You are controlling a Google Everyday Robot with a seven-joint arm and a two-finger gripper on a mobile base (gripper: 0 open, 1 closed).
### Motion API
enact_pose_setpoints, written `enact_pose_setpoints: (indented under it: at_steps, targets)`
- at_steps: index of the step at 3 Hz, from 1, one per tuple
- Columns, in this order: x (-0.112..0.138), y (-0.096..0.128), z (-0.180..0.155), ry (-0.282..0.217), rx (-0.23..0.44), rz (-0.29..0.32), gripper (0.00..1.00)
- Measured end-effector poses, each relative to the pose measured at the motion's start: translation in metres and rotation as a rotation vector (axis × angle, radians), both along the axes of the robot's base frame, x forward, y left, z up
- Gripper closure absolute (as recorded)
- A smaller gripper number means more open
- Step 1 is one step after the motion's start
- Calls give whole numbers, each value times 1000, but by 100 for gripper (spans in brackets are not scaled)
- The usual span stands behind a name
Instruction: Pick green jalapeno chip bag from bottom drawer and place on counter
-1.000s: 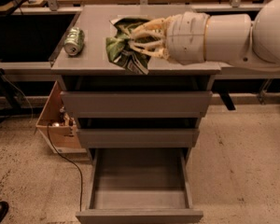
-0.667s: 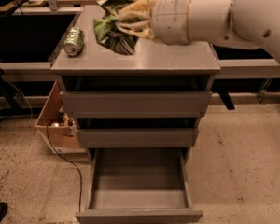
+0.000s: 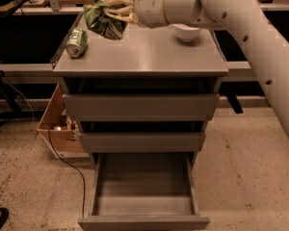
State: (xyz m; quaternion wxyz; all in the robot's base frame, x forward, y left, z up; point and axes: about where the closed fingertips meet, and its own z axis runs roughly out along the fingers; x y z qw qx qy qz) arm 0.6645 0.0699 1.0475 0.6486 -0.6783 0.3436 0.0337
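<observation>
My gripper [image 3: 113, 8] is shut on the green jalapeno chip bag [image 3: 102, 22], a crinkled glossy green bag, and holds it over the far left part of the counter [image 3: 144, 57]. The bag does not touch the counter. The pale arm reaches in from the upper right. The bottom drawer [image 3: 143, 191] stands pulled open below, a plain grey box with nothing showing inside it.
A green-and-silver drink can [image 3: 76, 42] lies on its side at the counter's left edge. A white bowl [image 3: 187, 32] sits on the counter at the back right, partly behind the arm. A cardboard box [image 3: 60, 126] and a cable [image 3: 67, 162] are on the floor to the left.
The gripper has carried the chip bag up and to the left, from over the middle of the counter toward its far left. The white bowl has come into sight behind the arm.
</observation>
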Motion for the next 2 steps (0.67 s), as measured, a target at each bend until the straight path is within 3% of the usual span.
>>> enact_pose_setpoints:
  at_steps: [1, 2]
  targets:
    - [48, 24, -15, -19, 8, 20, 100]
    - [48, 24, -15, -19, 7, 20, 100]
